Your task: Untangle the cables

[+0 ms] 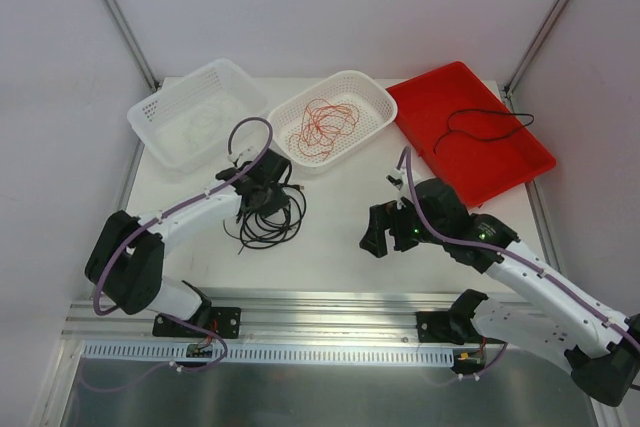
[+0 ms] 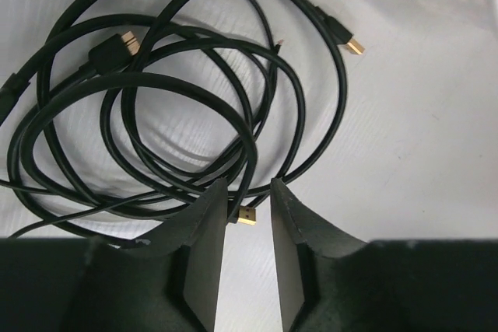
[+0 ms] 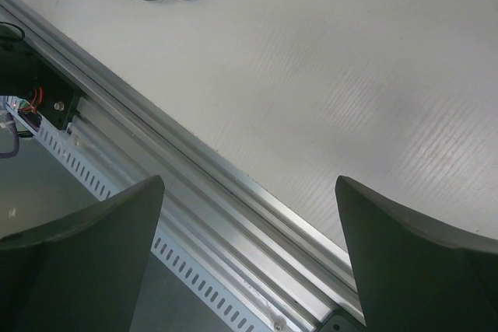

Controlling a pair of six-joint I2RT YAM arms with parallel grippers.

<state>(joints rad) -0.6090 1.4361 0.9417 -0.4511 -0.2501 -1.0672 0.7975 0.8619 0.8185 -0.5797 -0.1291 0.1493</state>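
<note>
Crowding the black cable tangle: left pincer above, oval basket beyond.

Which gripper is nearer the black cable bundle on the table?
Left. The left gripper hangs directly over the black cable bundle, with a gold plug between its tips. The right gripper sits apart to the bundle's right, above bare table.

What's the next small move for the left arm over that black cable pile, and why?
Probably lower the left gripper slightly and close on the gold-tipped plug: it lies right between the open jaws, a free end of the black cable tangle.
</note>
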